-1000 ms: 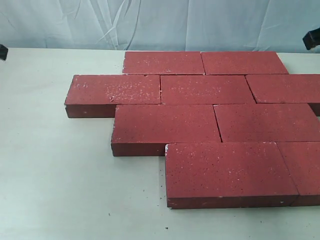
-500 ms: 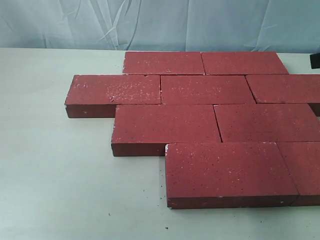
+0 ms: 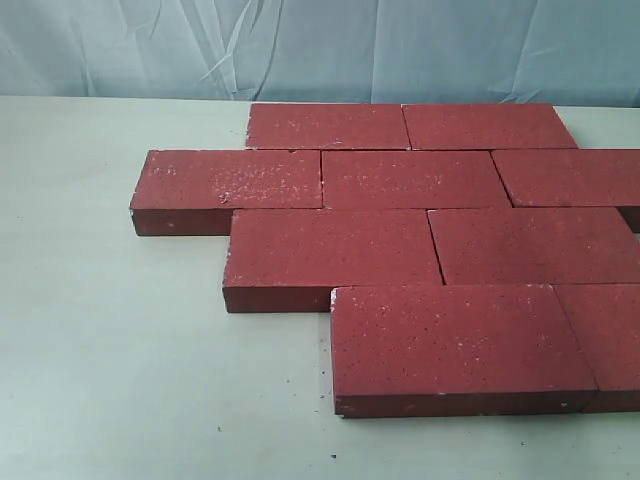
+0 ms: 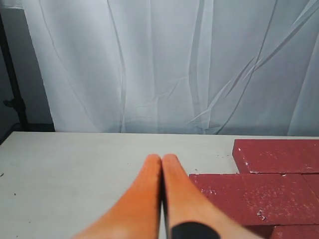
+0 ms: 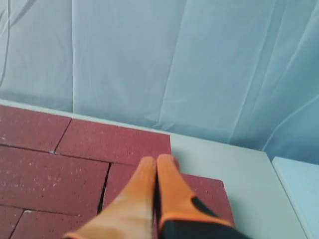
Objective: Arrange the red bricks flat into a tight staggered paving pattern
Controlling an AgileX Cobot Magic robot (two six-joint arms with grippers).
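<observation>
My left gripper (image 4: pixel 161 159) and my right gripper (image 5: pixel 157 160) are both pinched closed on nothing, the left over bare tabletop (image 3: pixel 100 350) beside the rows, the right above the bricks near their outer edge. The red bricks (image 3: pixel 330 245) lie flat on the tabletop in four staggered rows, sides touching with only hairline joints, so the paving looks finished to me. I judge them heavy, rigid and gritty enough not to slip, with corners liable to chip; any nudge goes flat against a long side face, any lift across the short width at mid-length.
</observation>
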